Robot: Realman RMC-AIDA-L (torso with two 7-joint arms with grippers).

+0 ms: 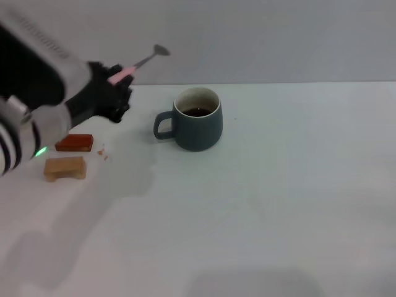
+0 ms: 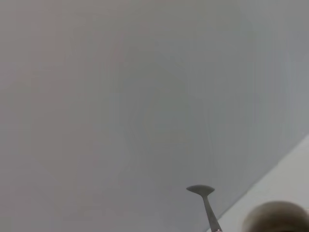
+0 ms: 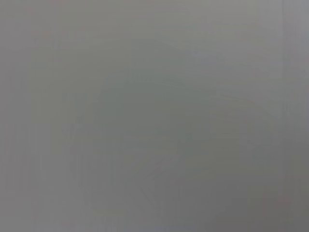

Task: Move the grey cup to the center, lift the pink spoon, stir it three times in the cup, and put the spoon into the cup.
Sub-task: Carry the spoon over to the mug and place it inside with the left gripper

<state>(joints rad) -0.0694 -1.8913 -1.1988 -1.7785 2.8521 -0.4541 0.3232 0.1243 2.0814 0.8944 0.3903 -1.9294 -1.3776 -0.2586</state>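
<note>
Head view: left gripper [image 1: 117, 86] up off the table at far left, jaws clamped on the pink spoon [image 1: 137, 65] by its handle, bowl angled up and right, prob. so it can tip down into the grey cup [image 1: 197, 119]. Cup sits mid-table, handle left, dark liquid inside. Red-brown block [image 1: 74, 143] and tan block [image 1: 65, 167] lie below the arm; lots of open table [image 1: 297, 204] right and near.

Left wrist view: spoon bowl [image 2: 200, 189] against blank wall, table edge beyond.

Right wrist view: nothing but grey; right gripper not seen.
</note>
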